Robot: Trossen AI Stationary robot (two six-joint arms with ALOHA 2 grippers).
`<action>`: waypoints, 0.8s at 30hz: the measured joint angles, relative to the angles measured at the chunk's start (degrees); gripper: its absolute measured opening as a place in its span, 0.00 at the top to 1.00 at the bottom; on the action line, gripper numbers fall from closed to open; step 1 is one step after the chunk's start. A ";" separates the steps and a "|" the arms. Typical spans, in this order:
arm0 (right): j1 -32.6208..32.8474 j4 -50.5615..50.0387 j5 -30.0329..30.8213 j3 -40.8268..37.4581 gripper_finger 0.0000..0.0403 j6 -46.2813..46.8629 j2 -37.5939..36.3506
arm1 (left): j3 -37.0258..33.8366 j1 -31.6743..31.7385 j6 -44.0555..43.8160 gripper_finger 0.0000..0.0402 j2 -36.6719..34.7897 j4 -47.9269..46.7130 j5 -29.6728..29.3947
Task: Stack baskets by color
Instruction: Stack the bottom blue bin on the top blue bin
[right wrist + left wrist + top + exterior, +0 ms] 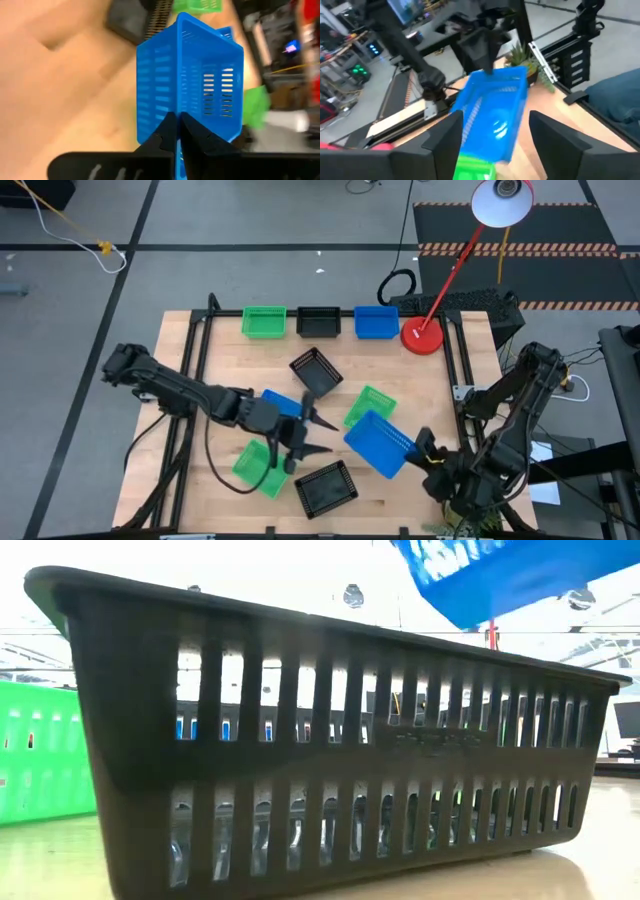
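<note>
Near you: right hand (176,131) pinched on blue basket (380,442), lifted; left hand (303,442) wide, empty, mid table (180,380). Loose baskets w/o stacks yet. Far edge: green (264,321), black (319,322), blue (376,322) bases wait

Before you: one black basket (330,750), slatted sides, filling most of the frame. Green basket (45,750) at nine o'clock behind it; blue basket (500,570) tilted overhead at one o'clock.

Green (264,322), black (319,322) and blue baskets (376,322); red lamp base (422,337).
</note>
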 joint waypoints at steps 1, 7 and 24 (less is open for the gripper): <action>-0.13 0.10 2.06 0.00 1.00 -1.66 -0.09 | 1.07 0.00 0.52 0.41 1.02 -0.65 0.05; -1.33 1.05 6.85 0.00 1.00 -6.25 -0.47 | 8.19 0.10 4.19 0.43 6.06 -0.64 -2.42; -1.31 1.85 6.45 -2.56 1.00 -8.13 -0.45 | 10.30 2.36 -0.79 0.54 8.04 -13.12 1.30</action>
